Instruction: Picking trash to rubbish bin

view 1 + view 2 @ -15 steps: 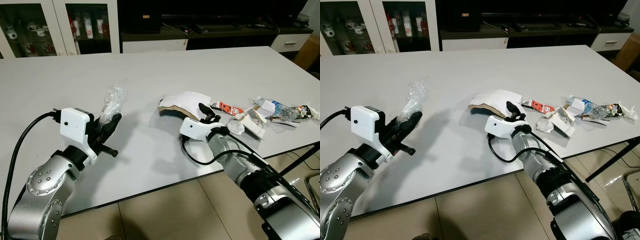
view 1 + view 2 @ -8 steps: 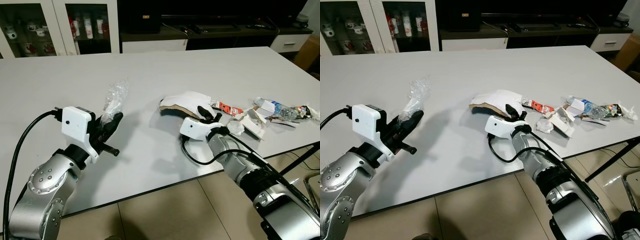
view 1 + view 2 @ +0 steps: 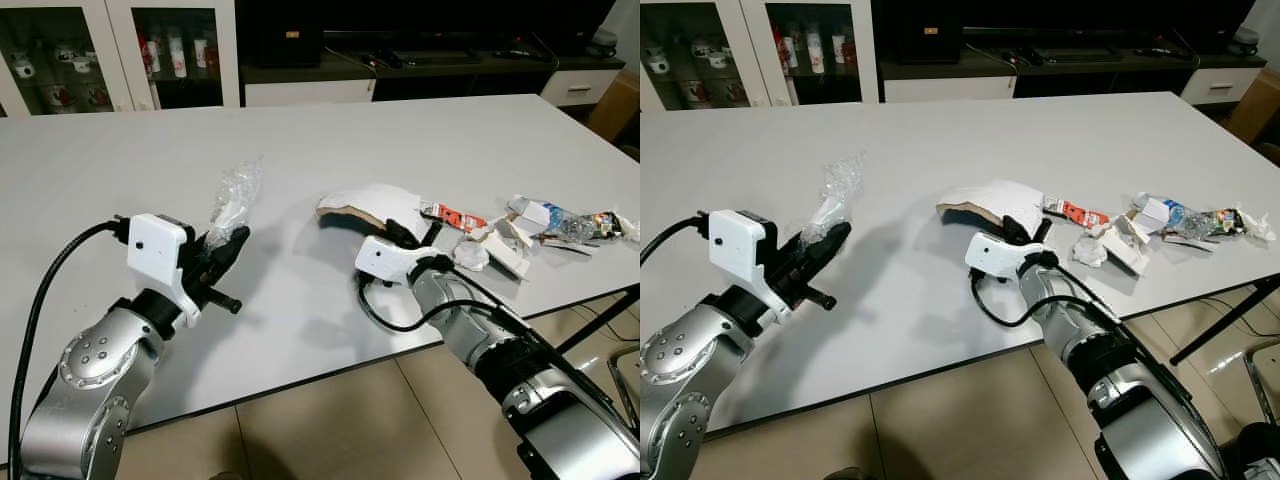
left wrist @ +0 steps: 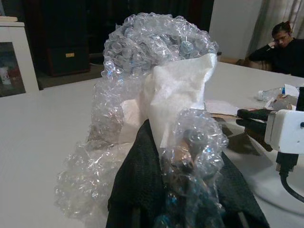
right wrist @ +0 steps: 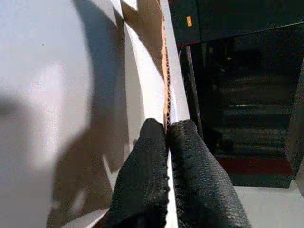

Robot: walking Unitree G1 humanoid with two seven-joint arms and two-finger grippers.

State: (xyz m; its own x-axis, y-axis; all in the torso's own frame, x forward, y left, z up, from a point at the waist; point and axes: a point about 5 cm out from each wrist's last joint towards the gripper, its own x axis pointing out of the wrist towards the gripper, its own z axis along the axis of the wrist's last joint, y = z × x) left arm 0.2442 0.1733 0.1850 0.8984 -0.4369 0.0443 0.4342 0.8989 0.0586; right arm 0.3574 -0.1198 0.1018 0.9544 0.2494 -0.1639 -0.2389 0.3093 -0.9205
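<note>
My left gripper [image 3: 228, 243] is shut on a wad of clear bubble wrap [image 3: 231, 193] with white paper in it, held well above the white table [image 3: 300, 130] at its near left. The wrap [image 4: 156, 85] bulges over the black fingers [image 4: 142, 180] in the left wrist view. My right gripper [image 3: 400, 232] is shut on the near edge of a curved white cardboard piece [image 3: 368, 203] with a brown underside, at the table's middle. Its pads [image 5: 147, 156] pinch the corrugated edge [image 5: 165, 90].
Several scraps lie at the table's right near edge: a red and white wrapper [image 3: 452, 216], white torn paper [image 3: 505, 245] and a crushed clear bottle [image 3: 568, 222]. Glass cabinets [image 3: 110, 50] and a dark TV stand [image 3: 430, 55] stand behind the table. A person [image 4: 282, 40] sits beyond it.
My right gripper has slid a little further onto the cardboard and the piece has shifted slightly. The left gripper with the bubble wrap has moved a touch to the right.
</note>
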